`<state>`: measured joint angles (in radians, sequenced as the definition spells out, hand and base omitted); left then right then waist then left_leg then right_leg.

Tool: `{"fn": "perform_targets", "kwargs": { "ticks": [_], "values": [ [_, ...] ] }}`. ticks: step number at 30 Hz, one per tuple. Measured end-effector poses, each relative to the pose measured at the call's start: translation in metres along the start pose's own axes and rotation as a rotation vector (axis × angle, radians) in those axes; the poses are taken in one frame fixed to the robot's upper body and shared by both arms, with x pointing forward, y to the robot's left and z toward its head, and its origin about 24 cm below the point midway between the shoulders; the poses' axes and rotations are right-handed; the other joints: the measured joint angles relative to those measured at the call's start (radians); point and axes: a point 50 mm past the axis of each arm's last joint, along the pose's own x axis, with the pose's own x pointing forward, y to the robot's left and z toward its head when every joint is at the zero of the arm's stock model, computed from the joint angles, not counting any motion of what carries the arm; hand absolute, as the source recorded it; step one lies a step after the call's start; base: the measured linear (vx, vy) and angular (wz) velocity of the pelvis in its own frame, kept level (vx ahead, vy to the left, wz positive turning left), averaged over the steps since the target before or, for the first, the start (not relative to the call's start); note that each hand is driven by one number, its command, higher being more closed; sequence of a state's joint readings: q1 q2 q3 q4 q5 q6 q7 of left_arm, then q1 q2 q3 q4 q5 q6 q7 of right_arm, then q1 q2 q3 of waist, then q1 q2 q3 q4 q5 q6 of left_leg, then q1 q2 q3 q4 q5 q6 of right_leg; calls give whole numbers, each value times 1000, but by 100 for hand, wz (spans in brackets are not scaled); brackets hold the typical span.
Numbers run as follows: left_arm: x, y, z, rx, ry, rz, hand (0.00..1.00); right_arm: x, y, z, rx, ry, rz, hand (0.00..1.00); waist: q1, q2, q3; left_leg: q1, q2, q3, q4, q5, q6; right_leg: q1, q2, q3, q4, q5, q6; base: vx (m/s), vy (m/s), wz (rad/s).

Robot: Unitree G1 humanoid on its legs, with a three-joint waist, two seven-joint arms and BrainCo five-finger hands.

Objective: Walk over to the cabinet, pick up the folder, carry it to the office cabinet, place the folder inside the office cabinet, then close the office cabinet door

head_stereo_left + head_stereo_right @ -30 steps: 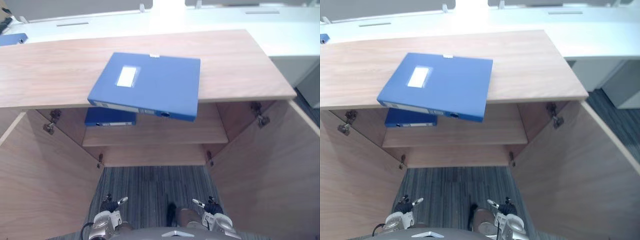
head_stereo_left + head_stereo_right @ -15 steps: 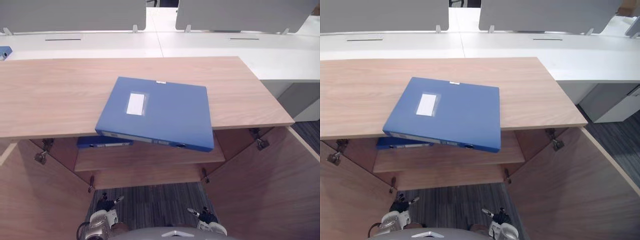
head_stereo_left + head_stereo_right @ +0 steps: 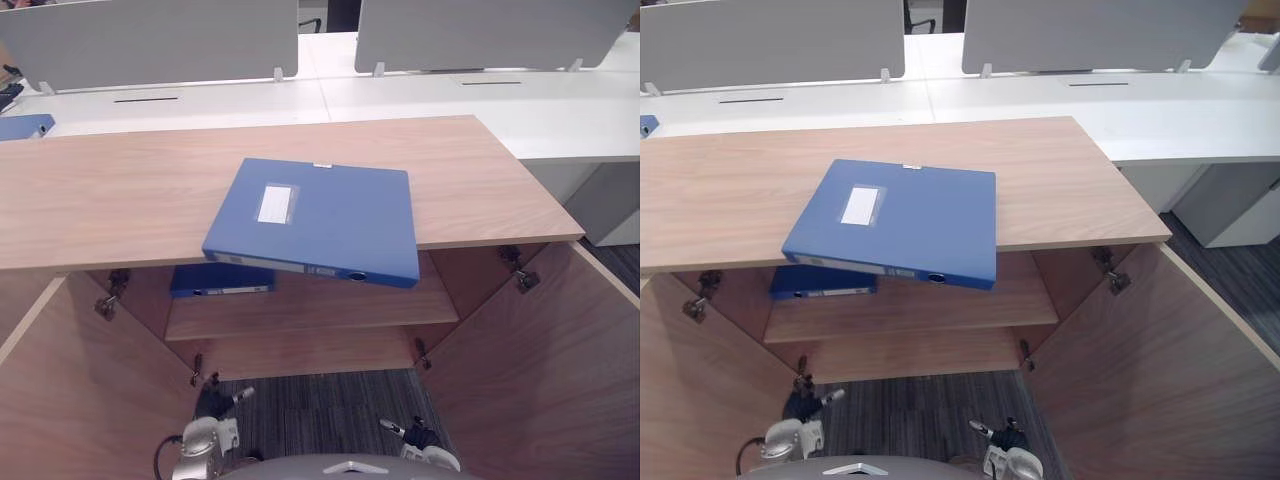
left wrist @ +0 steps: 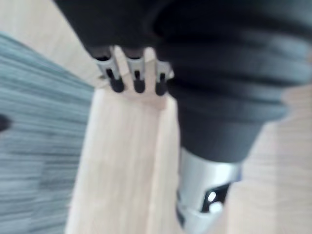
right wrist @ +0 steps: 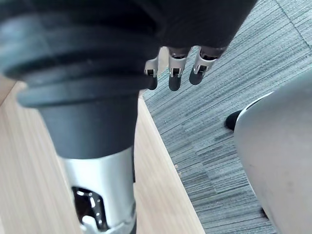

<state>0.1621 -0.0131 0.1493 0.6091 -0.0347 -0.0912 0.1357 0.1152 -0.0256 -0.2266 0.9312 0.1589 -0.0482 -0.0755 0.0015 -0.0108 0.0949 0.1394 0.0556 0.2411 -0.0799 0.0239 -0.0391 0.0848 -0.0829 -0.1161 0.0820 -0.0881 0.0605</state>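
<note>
I see left hand (image 3: 216, 402), right hand (image 3: 418, 438) hanging low, fingers (image 4: 138, 83) slack, empty | flat blue folder (image 3: 320, 218) overhangs wooden surface (image 3: 100, 200).

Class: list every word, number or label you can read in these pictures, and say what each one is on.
No text can be read.
Blue folder on the cabinet top: white cover label, too small to read.
Lower folder on the shelf: spine print too small.
</note>
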Motion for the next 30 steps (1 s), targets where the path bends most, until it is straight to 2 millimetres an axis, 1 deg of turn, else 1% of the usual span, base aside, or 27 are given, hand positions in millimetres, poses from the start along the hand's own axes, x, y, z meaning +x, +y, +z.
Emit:
{"fn": "perform_targets", "kwargs": {
  "ticks": [1,2,4,5,9,11,15,17,21,22,25,30],
  "values": [
    [-1,7,13,3,-69,22,0,0,1,2,-9,-15,8,0,3,0,3,-1,-2,-1,-4,2,4,0,-1,0,-1,-1,5,-121,-4,7],
    [-2,9,18,5,-97,30,0,-1,1,1,-11,-17,7,0,3,0,2,0,-4,-3,-4,2,4,0,-2,0,-1,0,8,-96,7,2],
    [-7,17,36,7,-196,57,0,-3,0,3,-9,-38,9,0,5,1,-1,0,-11,-21,-4,0,8,5,-10,-3,-1,-1,13,-47,26,9],
    [-9,17,40,5,-221,57,0,-3,0,2,-8,-41,8,0,5,1,-1,0,-13,-23,-4,0,8,7,-13,-4,-1,-1,14,-13,41,11],
    [-23,11,68,-8,-379,33,0,-4,0,-1,-6,-35,7,0,23,-3,-4,2,-27,-33,-4,1,7,19,-23,-10,-10,0,27,23,32,8],
    [-30,8,82,-23,-455,27,0,-5,4,-1,-5,-35,19,0,24,-8,-10,0,-31,-47,2,5,15,24,-28,-24,-10,4,30,66,22,17],
    [-39,4,100,-44,-556,18,0,-7,6,0,1,-49,24,0,31,-15,-13,-4,-32,-54,18,-6,14,39,-32,-32,-8,6,32,92,12,10],
    [-46,0,110,-82,-609,10,0,-7,7,0,3,-50,25,0,39,-16,-13,-29,-30,-59,69,-39,15,49,-35,-30,-7,6,31,12,7,6],
    [-57,-4,117,-124,-662,-8,0,-7,6,-1,4,-47,23,0,43,-16,-14,-48,-24,-68,130,-84,18,59,-35,-27,3,-6,28,7,4,4],
    [-60,-5,120,-134,-679,-9,0,-7,6,-2,3,-47,23,0,45,-17,-14,-57,-22,-69,147,-97,11,57,-36,-26,7,-11,27,0,0,0],
    [-67,-6,127,-149,-722,-16,0,-8,6,-3,0,-43,22,0,49,-17,-14,-70,-15,-72,175,-111,10,56,-35,-27,13,-17,22,-11,-7,2],
    [-90,-5,155,-180,-885,-20,0,-8,7,-3,-3,-43,10,0,50,-22,-18,-86,-6,-76,204,-120,13,54,-29,-30,16,-21,21,-5,-12,1]
  ]
}}
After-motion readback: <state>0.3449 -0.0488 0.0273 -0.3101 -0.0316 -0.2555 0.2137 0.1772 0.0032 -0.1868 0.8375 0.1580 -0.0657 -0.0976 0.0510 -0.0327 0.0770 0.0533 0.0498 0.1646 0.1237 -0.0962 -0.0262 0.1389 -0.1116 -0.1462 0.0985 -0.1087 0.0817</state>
